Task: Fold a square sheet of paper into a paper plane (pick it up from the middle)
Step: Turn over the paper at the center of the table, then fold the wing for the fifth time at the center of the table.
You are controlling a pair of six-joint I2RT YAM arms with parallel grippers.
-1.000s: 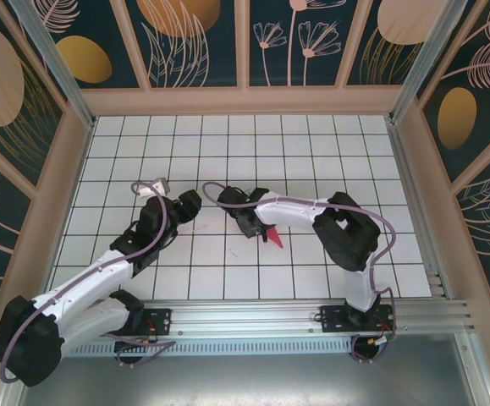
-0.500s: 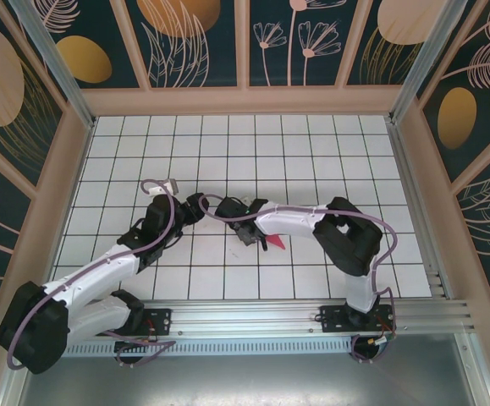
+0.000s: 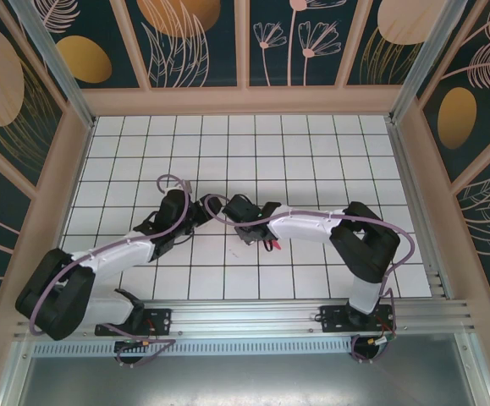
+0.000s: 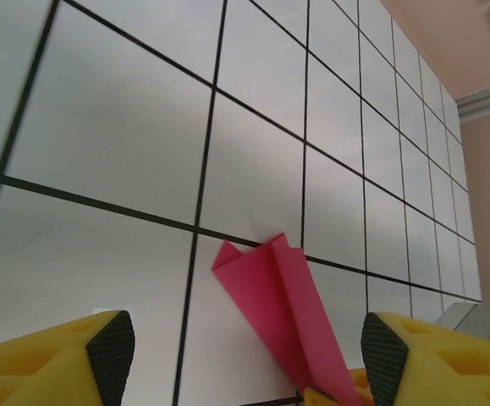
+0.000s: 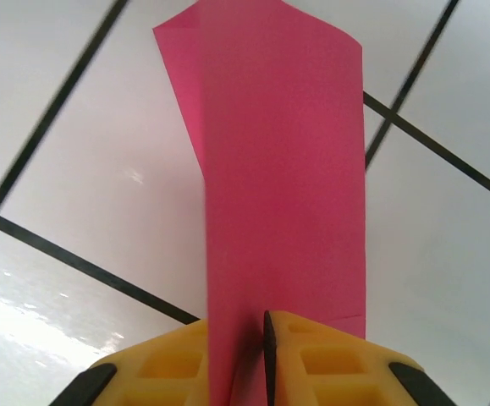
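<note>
Right pincer (image 5: 264, 355) is clamped on the folded paper (image 5: 287, 169), low over the tabletop (image 4: 126, 127). Left pincer (image 4: 246, 347) stands apart, facing it. I'd bring the left squarely over the free end and close only once both layers sit between its jaws

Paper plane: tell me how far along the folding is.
Done: the pink paper is already folded into a narrow, layered dart. In hand: the right gripper pinches one end of it, and the left gripper hangs open close by. Left: a pointed dart shape shows already, so hardly any further folds seem needed.
</note>
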